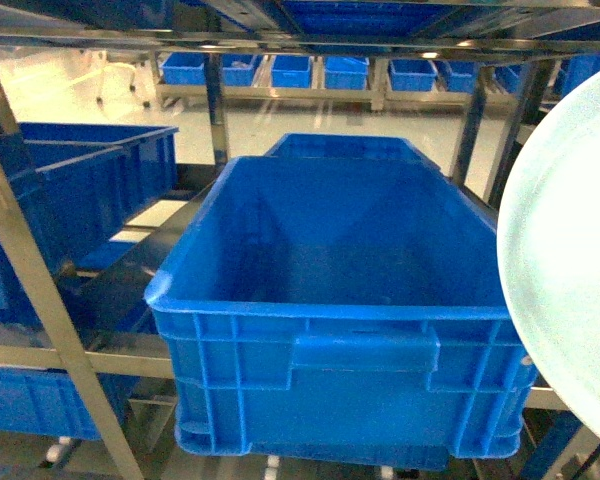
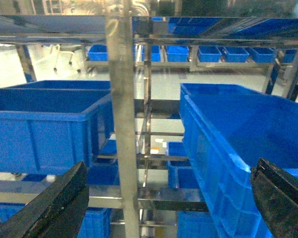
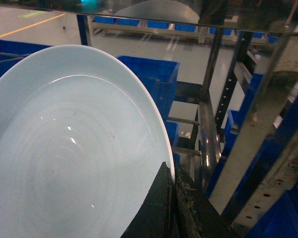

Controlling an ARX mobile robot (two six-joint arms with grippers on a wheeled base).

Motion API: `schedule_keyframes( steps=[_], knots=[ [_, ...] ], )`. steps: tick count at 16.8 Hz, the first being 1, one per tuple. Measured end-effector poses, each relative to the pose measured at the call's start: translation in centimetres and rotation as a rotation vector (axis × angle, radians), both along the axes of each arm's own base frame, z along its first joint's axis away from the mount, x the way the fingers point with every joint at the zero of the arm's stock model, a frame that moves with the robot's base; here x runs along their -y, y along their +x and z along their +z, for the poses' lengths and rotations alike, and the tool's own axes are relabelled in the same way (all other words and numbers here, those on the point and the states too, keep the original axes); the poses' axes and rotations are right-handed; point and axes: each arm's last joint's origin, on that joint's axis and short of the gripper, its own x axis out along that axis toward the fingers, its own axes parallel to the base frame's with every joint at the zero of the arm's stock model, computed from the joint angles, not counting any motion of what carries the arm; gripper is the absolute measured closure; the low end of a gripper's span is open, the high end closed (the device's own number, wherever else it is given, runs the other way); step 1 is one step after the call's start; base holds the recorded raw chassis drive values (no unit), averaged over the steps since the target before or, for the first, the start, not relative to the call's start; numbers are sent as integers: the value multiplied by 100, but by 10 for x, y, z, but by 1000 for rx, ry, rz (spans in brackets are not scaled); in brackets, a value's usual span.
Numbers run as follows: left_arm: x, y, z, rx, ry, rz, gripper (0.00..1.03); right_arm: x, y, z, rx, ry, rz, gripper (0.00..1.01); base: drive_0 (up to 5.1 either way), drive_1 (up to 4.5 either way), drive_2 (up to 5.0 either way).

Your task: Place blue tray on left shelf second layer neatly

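The tray (image 1: 565, 250) is pale powder blue, glossy, with small white glints and faint swirl marks in the right wrist view (image 3: 74, 148). The crates (image 1: 340, 300) are deep saturated blue, ribbed along their sides. The rack (image 1: 40, 290) is shiny silver steel. The floor (image 1: 270, 125) behind is pale cream. The left gripper's fingers (image 2: 54, 203) and the right gripper's fingers (image 3: 159, 208) are black.

I counted one pale blue tray (image 1: 565, 260), held in my right gripper (image 3: 171, 198). Near me stood three large blue crates (image 1: 345, 300) on the steel shelf (image 1: 40, 290). On the far rack I counted six small blue bins (image 1: 290, 70) (some partly hidden behind posts, so this number is not sure).
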Motion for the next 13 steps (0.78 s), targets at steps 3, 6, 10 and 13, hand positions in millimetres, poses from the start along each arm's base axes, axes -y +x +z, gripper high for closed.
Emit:
schedule_keyframes(
  steps=[3,6,10,13],
  knots=[
    [0,0,0,0,0,-5,5,0,0,0,1,-1,-4,99,-89,-89,-89],
    [0,0,0,1,0,-4,5,0,0,0,2,-1,-3,99,-89,-89,-89],
    [0,0,0,0,0,-3,5,0,0,0,0,0,-3,99,-89,-89,-89],
    [0,0,0,0,0,-2,5,0,0,0,1,-1,-3,99,-89,-89,-89]
  ],
)
